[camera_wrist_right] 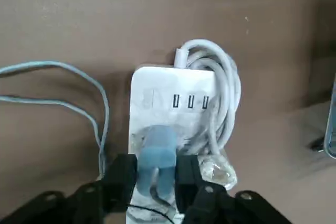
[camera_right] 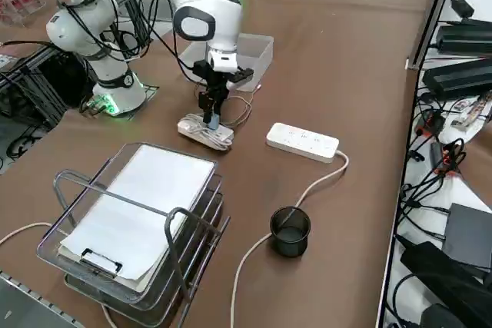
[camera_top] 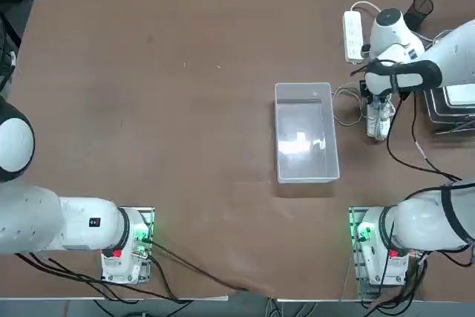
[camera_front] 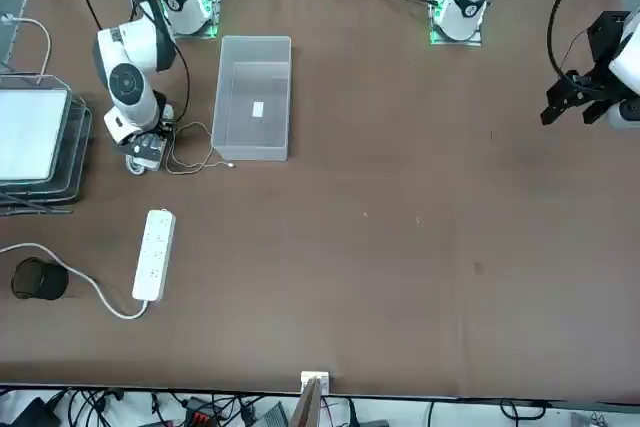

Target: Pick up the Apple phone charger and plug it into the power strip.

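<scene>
From where I stand, the right gripper (camera_wrist_right: 157, 176) is drawn in narrow, its fingers against both flanks of the Apple phone charger (camera_wrist_right: 158, 153), low over the short strip (camera_wrist_right: 149, 90) with the bundled cord. Squeezing the sides presumably leaves the far end free for plugging; I can't tell whether it is seated in that strip. The charger's thin wire (camera_wrist_right: 106, 109) loops loosely beside the gripper, probably slack enough to travel. The long power strip (camera_right: 302, 142) lies beyond the gripper, away from the robot's bases. Just left of the gripper sits a translucent bin (camera_top: 306, 135); to its right, wire trays (camera_right: 127, 147) hold clipped paper (camera_right: 154, 190).
</scene>
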Available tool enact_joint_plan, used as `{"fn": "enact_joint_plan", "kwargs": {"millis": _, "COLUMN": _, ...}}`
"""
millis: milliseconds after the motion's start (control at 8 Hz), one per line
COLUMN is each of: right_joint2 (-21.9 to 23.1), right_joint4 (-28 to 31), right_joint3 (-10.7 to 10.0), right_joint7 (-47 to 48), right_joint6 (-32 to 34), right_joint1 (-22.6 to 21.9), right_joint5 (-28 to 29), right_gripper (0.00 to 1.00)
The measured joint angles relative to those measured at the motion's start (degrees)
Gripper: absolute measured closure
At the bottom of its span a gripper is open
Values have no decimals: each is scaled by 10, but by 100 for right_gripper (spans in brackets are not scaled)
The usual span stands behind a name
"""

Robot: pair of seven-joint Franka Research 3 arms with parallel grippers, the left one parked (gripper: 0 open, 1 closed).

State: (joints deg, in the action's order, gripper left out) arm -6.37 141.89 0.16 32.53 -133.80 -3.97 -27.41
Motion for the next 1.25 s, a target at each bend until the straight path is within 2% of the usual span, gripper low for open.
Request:
{"fn": "enact_joint_plan", "kwargs": {"millis": 125, "right_joint2": 1, "right_joint4": -1, "right_joint3": 0, "right_joint7": 0, "right_joint6": 1, "right_joint1": 0, "right_joint5": 0, "right_gripper": 63}}
{"fn": "enact_joint_plan", "kwargs": {"millis": 1000, "right_joint2": 14, "right_joint4": -36, "right_joint3": 1, "right_joint7": 0, "right_joint6": 59, "right_joint1": -1, "right_joint5": 4, "right_gripper": 64}}
{"fn": "enact_joint_plan", "kwargs": {"millis": 1250, "right_joint2": 18, "right_joint4": -59, "right_joint3": 3, "right_joint7": -2, "right_joint6": 60, "right_joint1": -3, "right_joint5": 32, "right_gripper": 64}}
